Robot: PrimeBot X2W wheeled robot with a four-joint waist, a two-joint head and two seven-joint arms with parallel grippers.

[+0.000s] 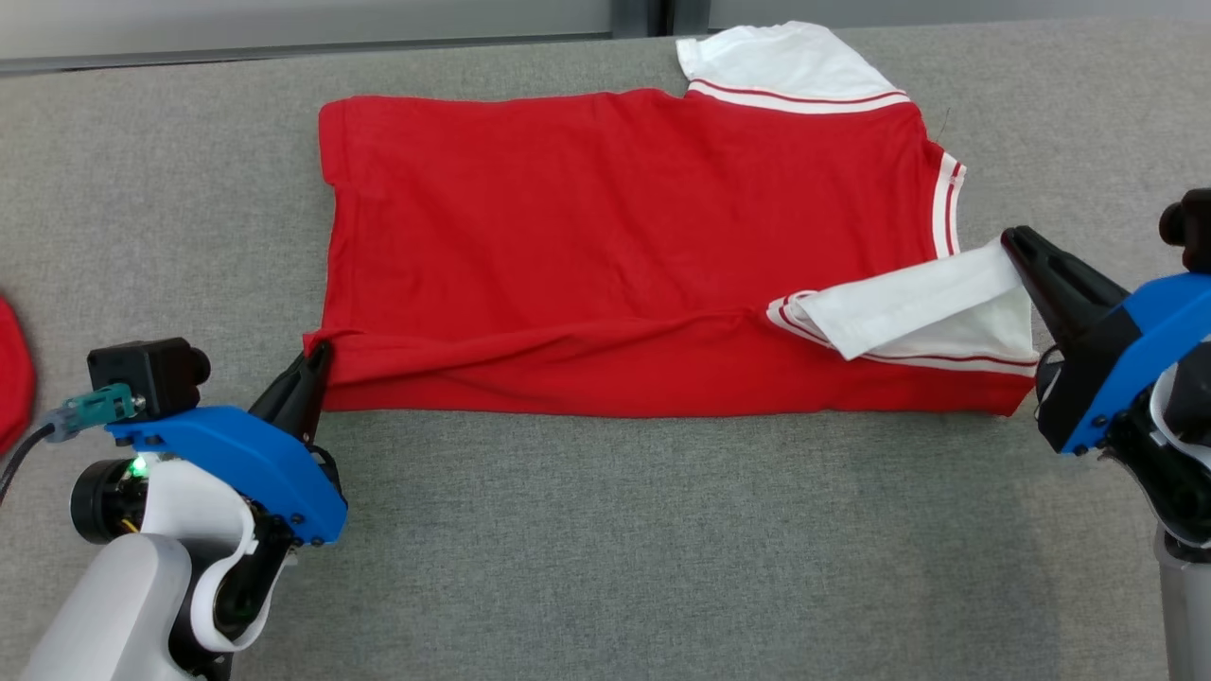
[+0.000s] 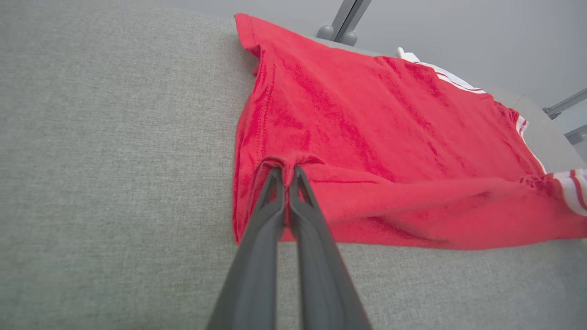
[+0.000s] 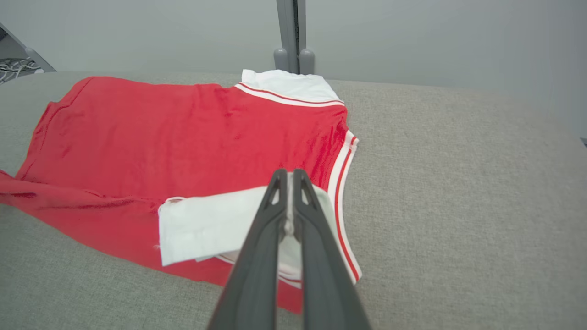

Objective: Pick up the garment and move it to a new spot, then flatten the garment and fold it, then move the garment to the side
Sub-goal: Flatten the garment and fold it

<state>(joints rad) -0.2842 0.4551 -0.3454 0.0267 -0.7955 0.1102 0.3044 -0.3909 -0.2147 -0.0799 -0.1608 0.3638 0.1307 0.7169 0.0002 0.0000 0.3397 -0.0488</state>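
Across grey table (image 1: 605, 549), toward far edge, garment (image 1: 587, 236) lies flat; broad margin nearside. My left gripper (image 1: 319, 357) pinches hem corner, right gripper (image 1: 1012, 238) clamps white sleeve (image 1: 908, 305). Head view adds red cloth (image 1: 11, 374), table's left edge.

Tabletop (image 1: 605, 549): grey woven fabric cover, flat, spanning your whole head view. Wall (image 3: 435, 36): plain pale grey, rising just behind its far edge. Post (image 3: 288, 27): dark grey, upright against that wall, two rounded knobs at its foot in your right wrist view. Light: soft, even throughout.
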